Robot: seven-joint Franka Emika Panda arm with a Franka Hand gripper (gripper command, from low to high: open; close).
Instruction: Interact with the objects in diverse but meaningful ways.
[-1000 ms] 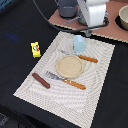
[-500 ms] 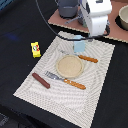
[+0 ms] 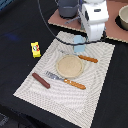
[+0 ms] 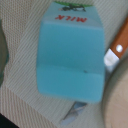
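A pale blue rounded-top block lies at the far edge of the striped placemat; in the wrist view the block fills the frame and bears red "MILK" lettering. My gripper hangs right over it, and a finger shows at the wrist view's left edge. The yellow box with a red-green label stands off the mat on the dark table, at the exterior view's left. A dark brown sausage lies on the mat's near-left part.
A tan round plate sits mid-mat. An orange-handled knife lies beyond it and an orange-handled fork before it. The knife handle shows beside the block. A grey pot and a bowl stand behind.
The arm has come down slightly over the blue block. The box, sausage, plate and cutlery have not moved.
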